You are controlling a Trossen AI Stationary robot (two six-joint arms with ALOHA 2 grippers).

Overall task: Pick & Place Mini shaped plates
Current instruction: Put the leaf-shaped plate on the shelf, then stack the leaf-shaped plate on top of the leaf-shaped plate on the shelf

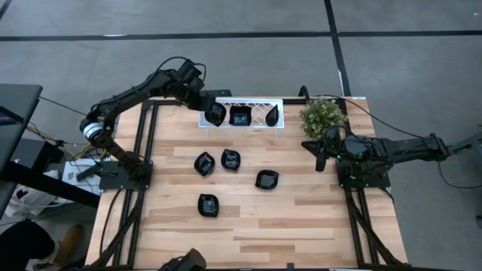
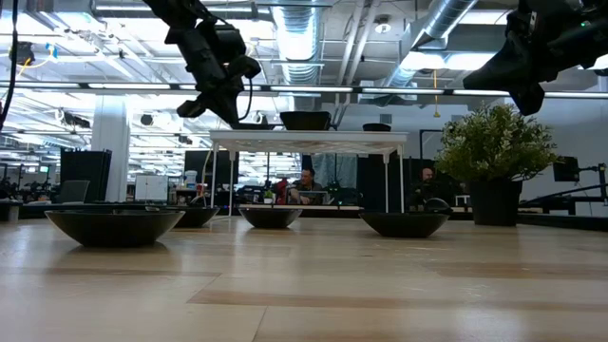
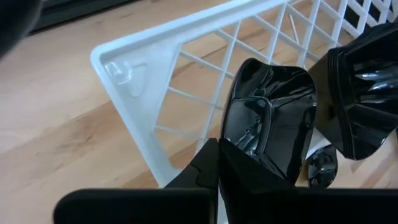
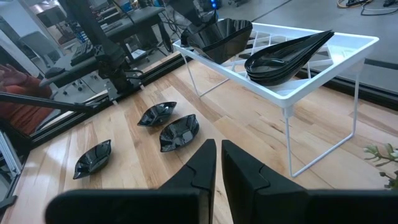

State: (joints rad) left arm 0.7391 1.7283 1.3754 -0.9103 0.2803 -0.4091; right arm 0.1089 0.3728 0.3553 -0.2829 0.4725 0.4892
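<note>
Beside the green plant (image 1: 324, 115), the white tray (image 1: 256, 123) already carries two black plates, and the left end effector (image 1: 213, 113), pinched tight on another plate (image 3: 270, 118), holds it over the tray's end.

left gripper (image 3: 217, 149) fingers mostly cut off, gripped plate (image 3: 270, 115) rim perhaps hidden, people (image 2: 309, 185) blurred
</note>
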